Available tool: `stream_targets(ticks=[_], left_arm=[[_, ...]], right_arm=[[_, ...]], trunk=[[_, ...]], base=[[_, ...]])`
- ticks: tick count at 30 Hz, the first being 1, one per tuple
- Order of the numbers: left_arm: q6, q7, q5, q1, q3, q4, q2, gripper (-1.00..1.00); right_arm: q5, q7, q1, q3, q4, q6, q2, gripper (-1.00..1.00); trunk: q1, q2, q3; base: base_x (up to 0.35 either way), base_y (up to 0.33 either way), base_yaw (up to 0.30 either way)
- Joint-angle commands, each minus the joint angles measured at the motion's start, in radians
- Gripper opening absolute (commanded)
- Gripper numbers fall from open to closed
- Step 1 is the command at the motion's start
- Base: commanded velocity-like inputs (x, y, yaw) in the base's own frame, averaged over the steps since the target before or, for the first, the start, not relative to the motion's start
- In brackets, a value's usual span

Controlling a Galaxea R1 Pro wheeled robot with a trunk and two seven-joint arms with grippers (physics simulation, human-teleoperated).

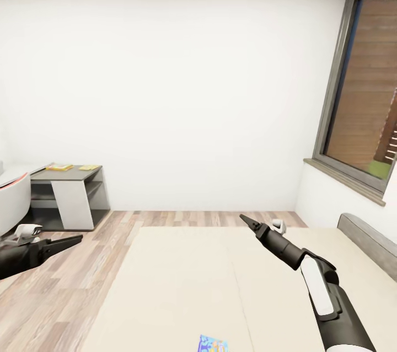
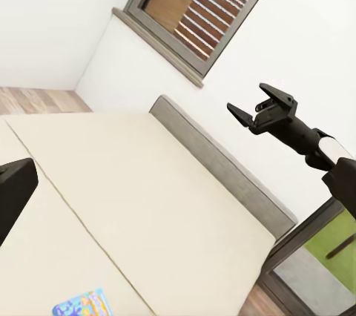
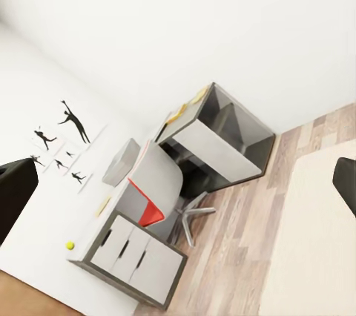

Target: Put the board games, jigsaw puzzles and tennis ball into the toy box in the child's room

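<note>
One board game [image 1: 213,344] on bed [image 1: 182,286] — two pincers, both empty.

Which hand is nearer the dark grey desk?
Left. The left hand hangs well short of the dark grey desk; the right hand is over the bed, farther away.

Bed [image 1: 182,286] mattress matt beige, cloth-like and smooth; floor [image 1: 66,280] of grained wood planks with slight sheen; walls [image 1: 165,92] flat matt white; right gripper [image 1: 249,223] matt black, plastic-looking; board game [image 2: 83,304] box glossy printed card.
</note>
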Motion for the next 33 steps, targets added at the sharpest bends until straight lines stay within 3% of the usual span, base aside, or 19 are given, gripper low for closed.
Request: stream_targets(ticks=[1,17,25,30,33], left_arm=[[0.011,-0.005,-0.001,0.000,0.000,0.000,0.000,1.00],[0.023,-0.004,-0.002,-0.002,0.005,0.000,0.004,1.00],[0.029,0.011,-0.008,-0.006,0.001,0.012,0.007,1.00],[0.028,0.070,-0.019,-0.007,-0.003,0.016,0.006,1.00],[0.028,0.117,-0.022,-0.007,-0.002,0.017,0.006,1.00]], right_arm=[[-0.004,0.001,0.000,-0.002,0.000,0.008,0.000,1.00],[0.017,-0.022,0.000,-0.002,0.013,0.012,-0.002,1.00],[0.045,-0.127,-0.003,-0.002,0.018,0.015,0.004,1.00],[0.051,-0.224,-0.004,0.007,0.023,0.015,0.008,1.00],[0.054,-0.285,-0.005,0.040,0.035,0.013,0.004,1.00]], trunk=[[0.000,-0.001,-0.002],[0.000,-0.001,-0.027],[0.000,-0.001,-0.039],[0.000,-0.001,-0.047],[0.000,-0.001,-0.052]], base=[[0.000,-0.013,0.000],[0.000,-0.002,0.000],[0.000,0.000,0.000],[0.000,0.000,0.000],[0.000,0.000,0.000]])
